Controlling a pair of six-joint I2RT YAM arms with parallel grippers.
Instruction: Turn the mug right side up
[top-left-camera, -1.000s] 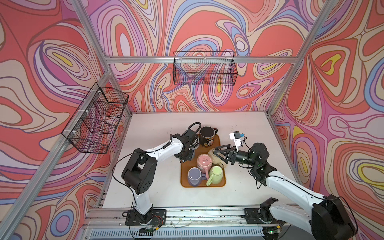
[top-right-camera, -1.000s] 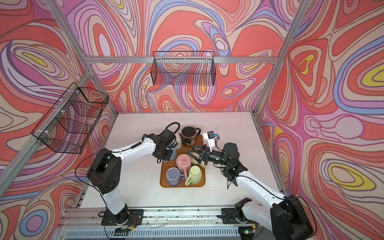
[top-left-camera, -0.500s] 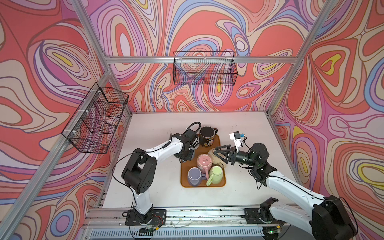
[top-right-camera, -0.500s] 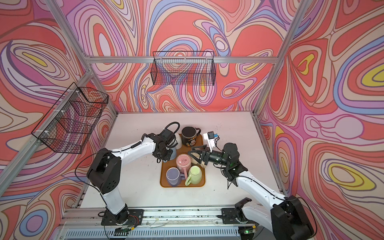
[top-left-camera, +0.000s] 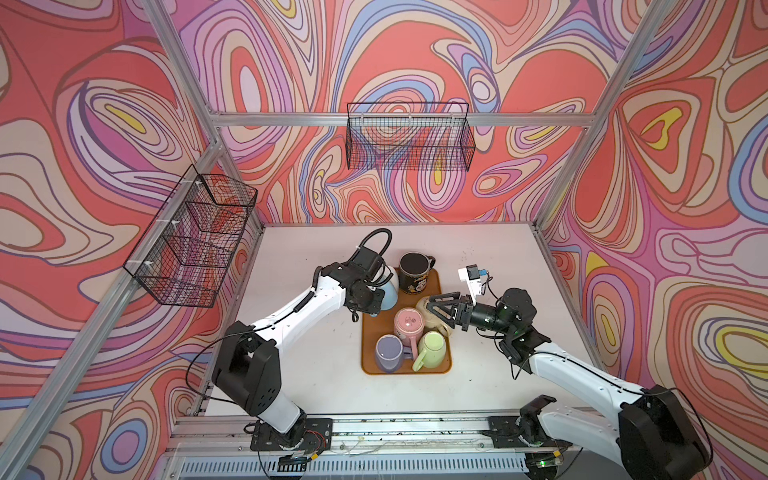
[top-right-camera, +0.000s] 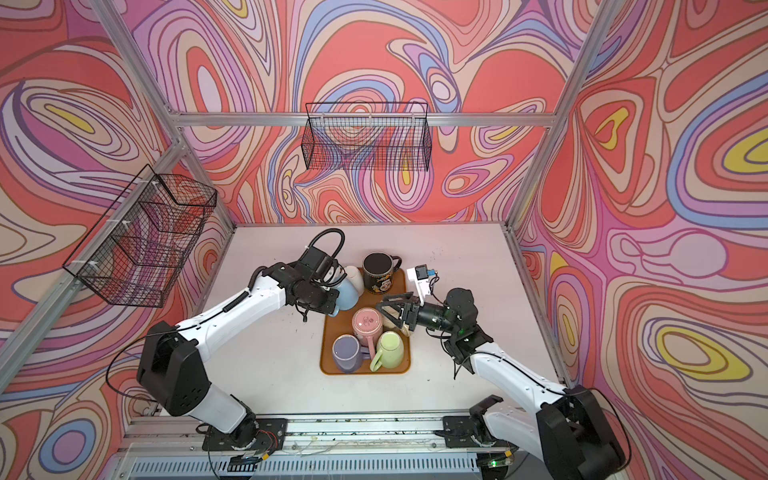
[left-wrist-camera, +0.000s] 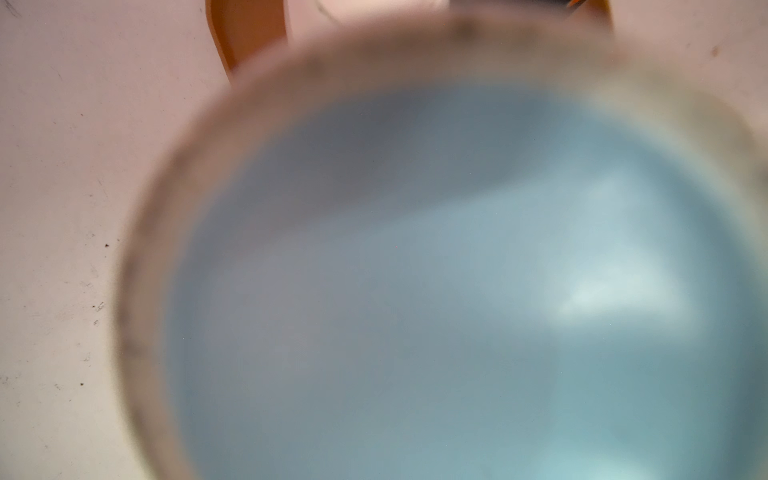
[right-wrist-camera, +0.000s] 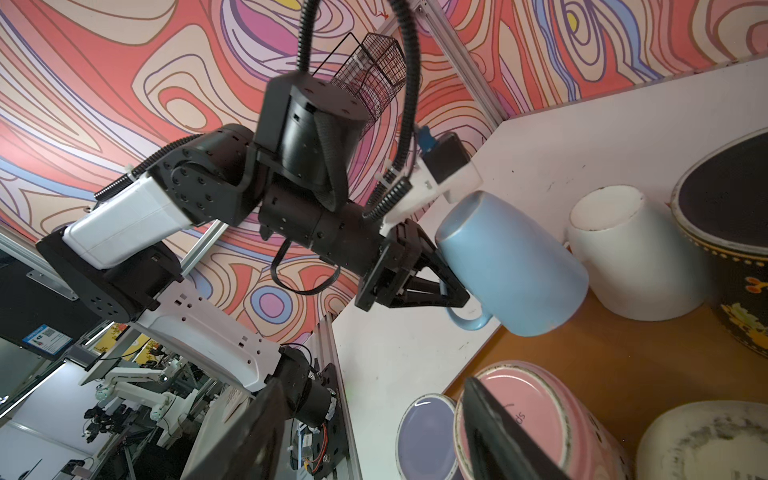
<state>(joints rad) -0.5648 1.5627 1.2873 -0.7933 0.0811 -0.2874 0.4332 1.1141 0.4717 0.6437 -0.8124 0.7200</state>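
Observation:
My left gripper is shut on the handle of a light blue mug. The mug hangs tilted over the far left corner of the orange tray, base up towards the wrist and mouth down towards the tray. Both top views show the blue mug against the left gripper. Its blurred base fills the left wrist view and hides the jaws there. My right gripper stands open and empty over the tray's right side, above a cream mug.
On the tray stand a black mug, mouth up, and a pink mug, a purple mug and a green mug, all base up. An upturned white mug sits right behind the blue one. Wire baskets hang on the walls.

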